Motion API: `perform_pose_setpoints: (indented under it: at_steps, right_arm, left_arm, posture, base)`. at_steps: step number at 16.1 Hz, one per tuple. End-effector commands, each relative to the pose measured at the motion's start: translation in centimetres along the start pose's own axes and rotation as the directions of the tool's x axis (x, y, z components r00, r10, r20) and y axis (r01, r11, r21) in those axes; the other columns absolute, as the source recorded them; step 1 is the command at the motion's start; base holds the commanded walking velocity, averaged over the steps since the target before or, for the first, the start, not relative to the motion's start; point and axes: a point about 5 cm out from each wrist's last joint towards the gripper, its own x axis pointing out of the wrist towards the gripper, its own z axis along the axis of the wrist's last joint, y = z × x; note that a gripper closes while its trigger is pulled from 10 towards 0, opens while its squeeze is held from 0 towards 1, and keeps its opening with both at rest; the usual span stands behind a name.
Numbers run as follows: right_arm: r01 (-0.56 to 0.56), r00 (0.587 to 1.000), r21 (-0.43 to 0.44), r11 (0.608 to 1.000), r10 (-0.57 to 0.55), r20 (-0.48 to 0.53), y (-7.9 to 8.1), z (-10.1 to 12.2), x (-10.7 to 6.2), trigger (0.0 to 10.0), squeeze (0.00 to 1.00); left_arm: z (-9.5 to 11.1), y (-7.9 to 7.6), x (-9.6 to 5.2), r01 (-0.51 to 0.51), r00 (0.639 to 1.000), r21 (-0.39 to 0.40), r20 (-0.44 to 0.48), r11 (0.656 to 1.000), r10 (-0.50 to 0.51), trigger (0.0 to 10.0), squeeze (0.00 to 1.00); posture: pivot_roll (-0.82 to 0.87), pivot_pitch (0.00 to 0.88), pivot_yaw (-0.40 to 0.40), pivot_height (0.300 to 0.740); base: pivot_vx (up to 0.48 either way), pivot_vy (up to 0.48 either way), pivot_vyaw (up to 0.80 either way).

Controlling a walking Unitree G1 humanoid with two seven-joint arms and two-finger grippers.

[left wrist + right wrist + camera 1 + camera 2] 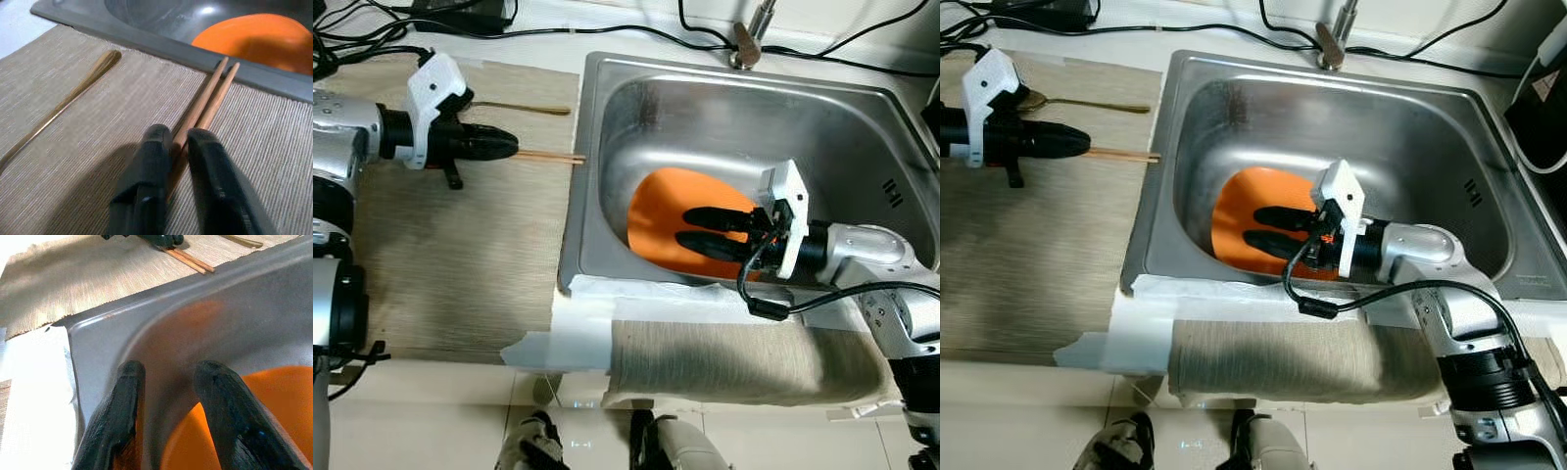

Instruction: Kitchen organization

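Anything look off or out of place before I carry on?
One thing: the white sheet taped along the sink's front edge is rumpled, with a corner lifting at the mat. Otherwise nothing odd: left gripper pinches the chopsticks; right gripper hovers open over the orange plate.

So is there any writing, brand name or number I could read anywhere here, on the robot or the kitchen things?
None that can be read.
The sink has small, unreadable print on its front right rim; the orange plate, chopsticks and long-handled spoon carry no visible print.
The white mounts on the left gripper and right gripper look blank.
The slots in the sink's right wall are an overflow opening, not lettering.
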Motion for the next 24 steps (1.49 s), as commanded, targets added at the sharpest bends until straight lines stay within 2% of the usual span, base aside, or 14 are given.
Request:
perform_pose_setpoints:
  at_steps: [1,3,5,7,8,9,10,11,15,18,19,22,23,24]
  right_arm:
    - [0.002,1.000,-0.004,1.000,-0.002,0.009,0.1,0.2,-0.3,10.0,0.00]
    - [0.008,1.000,-0.003,1.000,-0.008,0.018,0.1,0.3,-0.3,10.0,0.00]
    - [0.013,0.999,-0.002,1.000,-0.013,0.029,0.2,0.4,-0.3,10.0,0.00]
    - [0.045,0.998,-0.002,0.999,-0.045,0.054,0.1,0.6,-0.4,10.0,0.00]
    - [0.060,0.995,0.000,0.998,-0.060,0.074,0.1,0.7,-0.5,10.0,0.00]
    - [0.082,0.992,-0.008,0.997,-0.081,0.094,0.1,0.8,-0.4,10.0,0.00]
    - [0.096,0.990,-0.008,0.995,-0.094,0.107,0.2,0.8,-0.4,10.0,0.00]
    - [0.096,0.989,-0.001,0.995,-0.095,0.112,0.3,0.7,-0.3,10.0,0.00]
    - [0.075,0.992,0.013,0.997,-0.075,0.096,0.9,0.3,-0.4,10.0,0.00]
    - [0.060,0.995,0.014,0.998,-0.061,0.084,1.0,0.1,-0.3,10.0,0.00]
    - [0.055,0.995,0.014,0.998,-0.056,0.077,1.0,0.1,-0.3,10.0,0.00]
    - [0.052,0.996,0.014,0.999,-0.053,0.067,1.1,-0.1,-0.3,10.0,0.00]
    - [0.049,0.997,0.013,0.999,-0.050,0.063,1.2,-0.1,-0.4,10.0,0.00]
    - [0.045,0.997,0.013,0.999,-0.046,0.061,1.2,-0.2,-0.4,10.0,0.00]
  left_arm:
    - [0.8,0.1,-0.3,0.006,0.999,0.016,0.034,1.000,-0.007,10.0,1.00]
    - [0.8,0.1,-0.1,0.004,0.999,0.019,0.036,1.000,-0.005,10.0,1.00]
    - [1.4,0.2,0.1,-0.010,0.996,0.020,0.090,1.000,0.008,10.0,1.00]
    - [1.6,0.2,0.1,-0.007,0.994,0.031,0.106,0.999,0.004,10.0,1.00]
    - [1.5,0.1,0.2,-0.036,0.994,0.068,0.106,0.997,0.028,10.0,1.00]
    - [1.2,0.0,0.3,-0.041,0.994,0.088,0.102,0.995,0.032,10.0,0.86]
    - [0.7,-0.3,0.5,-0.023,0.995,0.089,0.095,0.996,0.014,10.0,0.06]
    - [0.5,-0.5,0.6,-0.013,0.995,0.088,0.103,0.996,0.004,10.0,0.00]
    - [-0.2,-0.9,0.6,0.006,0.992,0.080,0.122,0.997,-0.016,10.0,0.00]
    - [-1.1,-1.3,1.0,0.018,0.997,0.089,0.079,0.996,-0.025,10.0,0.00]
    - [-1.5,-1.6,1.3,0.061,0.995,0.053,0.070,0.997,-0.065,10.0,0.00]
    - [-1.7,-1.7,1.5,0.076,0.995,0.036,0.062,0.996,-0.078,10.0,0.00]
    - [-1.9,-1.8,1.6,0.084,0.995,0.027,0.050,0.996,-0.086,10.0,0.33]
    - [-1.9,-1.7,1.8,0.062,0.997,0.035,0.039,0.997,-0.063,10.0,0.31]
  posture:
    - [-0.15,0.216,-0.114,0.740]
    - [-0.15,0.216,-0.110,0.740]
    - [-0.15,0.216,-0.109,0.740]
    - [-0.15,0.218,-0.110,0.740]
    - [-0.15,0.216,-0.110,0.740]
    - [-0.15,0.217,-0.111,0.740]
    - [-0.15,0.220,-0.112,0.740]
    - [-0.15,0.220,-0.112,0.740]
    - [-0.15,0.224,-0.114,0.740]
    - [-0.15,0.225,-0.114,0.740]
    - [-0.15,0.222,-0.112,0.740]
    - [-0.16,0.218,-0.108,0.740]
    - [-0.16,0.210,-0.104,0.740]
    - [-0.16,0.209,-0.104,0.740]
  base:
    - [0.000,0.000,0.00]
    - [0.000,0.000,0.00]
    - [0.000,0.000,0.00]
    - [0.000,0.000,0.00]
    - [0.000,0.000,0.00]
    - [0.000,0.000,0.00]
    - [0.000,0.000,0.00]
    - [0.000,0.000,0.00]
    - [0.000,0.000,0.00]
    - [0.000,0.000,0.00]
    - [0.000,0.000,0.00]
    - [0.000,0.000,0.00]
    - [0.000,0.000,0.00]
    - [0.000,0.000,0.00]
